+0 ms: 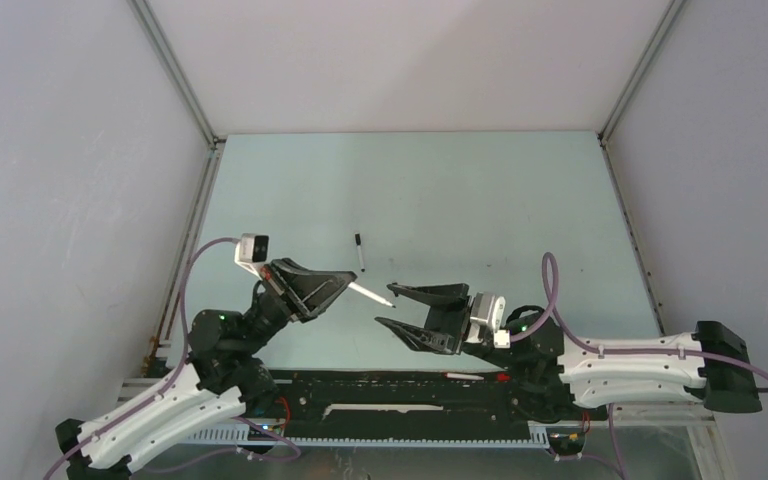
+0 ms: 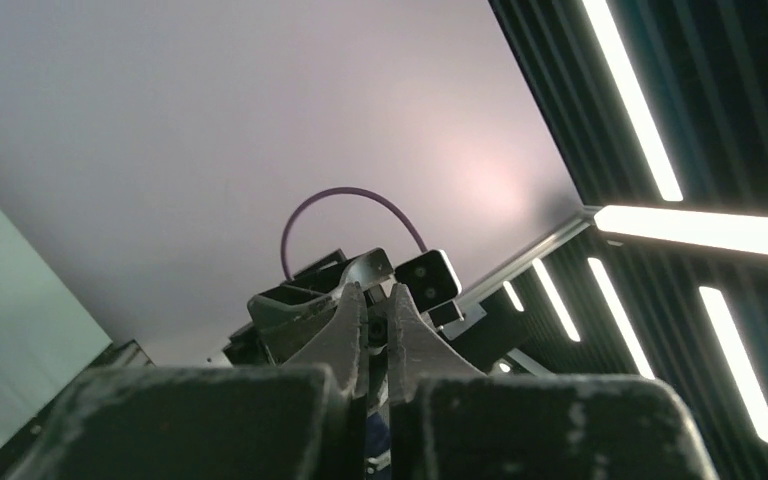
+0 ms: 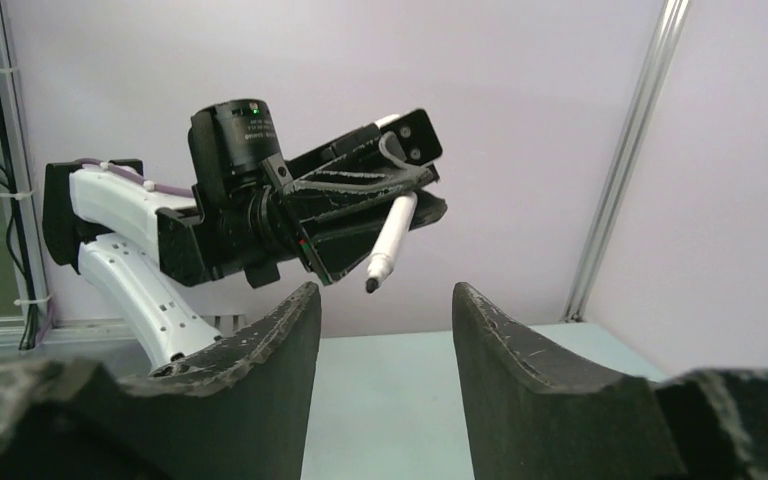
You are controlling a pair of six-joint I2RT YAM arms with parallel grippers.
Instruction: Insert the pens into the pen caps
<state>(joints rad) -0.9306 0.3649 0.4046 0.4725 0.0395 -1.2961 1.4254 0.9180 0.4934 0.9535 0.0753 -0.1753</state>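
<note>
My left gripper (image 1: 348, 283) is shut on a white pen (image 1: 370, 293) and holds it above the table, dark nib toward the right arm. In the right wrist view the left gripper (image 3: 400, 200) grips the pen (image 3: 392, 235) with the nib slanting down. In the left wrist view the left gripper (image 2: 376, 300) has its jaws nearly together. My right gripper (image 1: 385, 305) is open and empty, its fingers just beyond the nib, also in its own view (image 3: 385, 295). A second white pen (image 1: 360, 253) with a black cap (image 1: 358, 239) on its far end lies on the table behind them.
A white stick-like piece (image 1: 465, 377) lies on the black base rail (image 1: 390, 385) between the arm bases. Grey walls with metal frame posts (image 1: 640, 70) enclose the pale green table (image 1: 460, 190) on three sides.
</note>
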